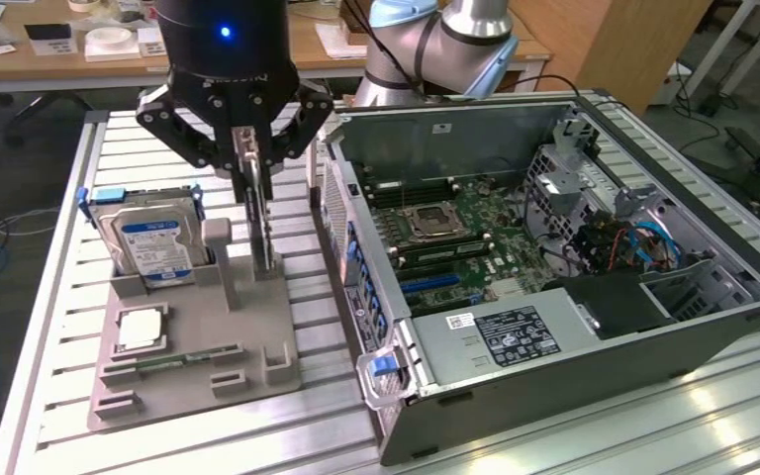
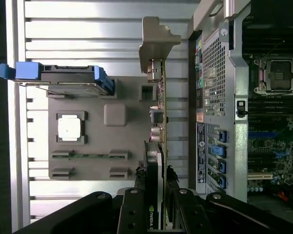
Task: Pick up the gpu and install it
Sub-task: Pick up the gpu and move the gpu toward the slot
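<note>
**A:** Where is the graphics card (image 1: 262,213) right now?

**B:** It's upright and on edge, hanging straight down from the gripper (image 1: 258,163). It's over the grey stand (image 1: 182,396) on the slatted table (image 1: 50,317).

**A:** Which part of the stand?

**B:** The side nearest the open computer case (image 1: 697,297). The card is outside the case, just beside its perforated rear wall and apart from it. The hard drive (image 1: 155,242) stands in its cradle on the other side, so the card sits between the drive and the case.

**A:** And the fingers?

**B:** In the wrist view the two black fingers (image 2: 133,214) sit one on each side of the card and are closed onto it. The black cooler faces one finger and the green board faces the other. They're clamped on the card, not spread wide.

**A:** How much of the card shows past them?

**B:** Most of it. It runs away from the fingers as a thin strip. The silver bracket (image 2: 154,44) is at the end farthest from them.

**A:** Is the bottom edge clear of the stand?

**B:** I can't tell. From the exterior view the lower end comes down to the right of the stand's upright post, and the contact there is hidden.
</note>
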`<state>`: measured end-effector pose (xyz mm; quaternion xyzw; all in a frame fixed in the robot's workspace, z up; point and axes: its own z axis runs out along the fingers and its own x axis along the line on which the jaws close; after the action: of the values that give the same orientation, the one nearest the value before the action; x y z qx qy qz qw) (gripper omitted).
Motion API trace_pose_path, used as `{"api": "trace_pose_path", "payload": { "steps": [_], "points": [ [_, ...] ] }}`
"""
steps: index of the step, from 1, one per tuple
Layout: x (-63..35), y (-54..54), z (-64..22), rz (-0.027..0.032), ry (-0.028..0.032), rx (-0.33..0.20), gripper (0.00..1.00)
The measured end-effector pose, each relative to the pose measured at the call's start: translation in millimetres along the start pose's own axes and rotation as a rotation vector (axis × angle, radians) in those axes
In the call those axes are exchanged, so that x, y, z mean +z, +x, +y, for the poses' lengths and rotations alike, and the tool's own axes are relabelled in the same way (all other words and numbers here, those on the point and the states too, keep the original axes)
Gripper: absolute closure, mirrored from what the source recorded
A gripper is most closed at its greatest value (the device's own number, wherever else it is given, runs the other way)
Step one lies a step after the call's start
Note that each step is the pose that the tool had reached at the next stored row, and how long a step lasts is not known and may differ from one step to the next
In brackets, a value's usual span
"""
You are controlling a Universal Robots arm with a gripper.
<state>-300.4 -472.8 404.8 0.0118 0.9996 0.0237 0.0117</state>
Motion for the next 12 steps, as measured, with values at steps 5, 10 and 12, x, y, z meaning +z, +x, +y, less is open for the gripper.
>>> {"api": "trace_pose_path", "payload": {
  "steps": [5, 10, 12],
  "points": [
    [-1.4, -0.1, 0.1, 0.0000, 0.0000, 0.000, 0.73],
    [-1.5, 0.0, 0.1, 0.0001, 0.0000, 0.000, 0.73],
    [-3.6, -0.1, 0.2, 0.0002, 0.0002, 0.000, 0.73]
  ]
}}
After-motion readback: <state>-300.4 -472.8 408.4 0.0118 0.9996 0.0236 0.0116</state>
